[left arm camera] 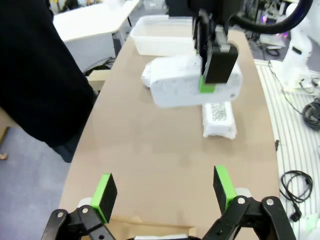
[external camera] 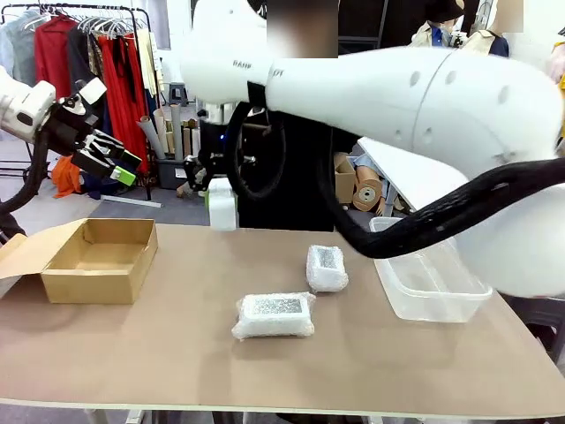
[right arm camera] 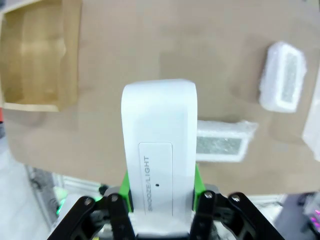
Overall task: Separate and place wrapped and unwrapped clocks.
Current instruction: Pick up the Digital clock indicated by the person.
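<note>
My right gripper [external camera: 221,189] is shut on the unwrapped clock [external camera: 222,206], a smooth white rounded block, and holds it above the table's far side, between the cardboard box and the bundles. In the right wrist view the clock [right arm camera: 159,150] stands between the green pads [right arm camera: 196,182], its face printed "SNOOZE/LIGHT". Two wrapped clocks lie on the table: a long bubble-wrap bundle [external camera: 275,315] in the middle and a small one [external camera: 327,267] behind it. My left gripper [external camera: 110,161] hangs open high at the left, above the box, with nothing between its pads [left arm camera: 105,192].
An open cardboard box [external camera: 97,256] sits on the table's left. A clear plastic tub [external camera: 428,283] sits on the right. My right arm spans the upper picture. A person in dark clothes [external camera: 291,177] stands behind the far edge. Clothes racks fill the background.
</note>
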`<state>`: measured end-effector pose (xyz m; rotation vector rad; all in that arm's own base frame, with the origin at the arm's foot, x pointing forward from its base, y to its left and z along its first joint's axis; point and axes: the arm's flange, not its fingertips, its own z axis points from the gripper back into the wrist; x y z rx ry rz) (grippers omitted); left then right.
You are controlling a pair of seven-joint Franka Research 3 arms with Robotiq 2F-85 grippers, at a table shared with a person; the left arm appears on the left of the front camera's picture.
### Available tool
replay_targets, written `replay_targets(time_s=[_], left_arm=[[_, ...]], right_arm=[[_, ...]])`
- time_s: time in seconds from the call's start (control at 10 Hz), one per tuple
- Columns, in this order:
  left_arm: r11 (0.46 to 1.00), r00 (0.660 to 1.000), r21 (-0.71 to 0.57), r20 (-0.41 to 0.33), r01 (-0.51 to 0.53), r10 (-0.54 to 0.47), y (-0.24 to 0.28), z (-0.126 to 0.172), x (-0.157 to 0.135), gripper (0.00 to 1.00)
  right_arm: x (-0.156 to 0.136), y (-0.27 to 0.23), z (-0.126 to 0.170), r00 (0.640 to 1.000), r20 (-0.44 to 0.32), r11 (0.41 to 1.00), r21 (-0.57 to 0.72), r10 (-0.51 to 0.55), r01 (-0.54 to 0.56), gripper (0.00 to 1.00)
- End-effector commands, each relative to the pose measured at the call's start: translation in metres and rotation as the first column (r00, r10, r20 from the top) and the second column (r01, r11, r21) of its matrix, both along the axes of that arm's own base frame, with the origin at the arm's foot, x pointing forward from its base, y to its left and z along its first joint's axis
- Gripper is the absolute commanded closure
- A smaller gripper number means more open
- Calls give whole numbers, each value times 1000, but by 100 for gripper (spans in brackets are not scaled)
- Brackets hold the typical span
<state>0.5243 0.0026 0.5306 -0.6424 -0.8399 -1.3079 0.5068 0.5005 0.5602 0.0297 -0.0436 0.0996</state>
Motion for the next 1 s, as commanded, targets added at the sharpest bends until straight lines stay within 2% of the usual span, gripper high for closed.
replay_targets(time_s=[0.0,0.2,0.4,0.6,0.9], left_arm=[[1000,1000,-1,0,-1,1,0,1,-1,0],[1000,1000,-1,0,-1,1,0,1,-1,0],[1000,1000,-1,0,-1,1,0,1,-1,0],[1000,1000,-1,0,-1,1,0,1,-1,0],[1000,1000,-1,0,-1,1,0,1,-1,0]], right_arm=[[-38,-41,8,999,25,999,31,-30,29,100],[-44,-62,36,996,49,997,33,-70,68,100],[-47,-82,62,996,57,998,13,-64,63,100],[-48,-109,83,996,65,997,49,-64,61,100],[-50,-143,98,992,89,989,123,-92,81,100]])
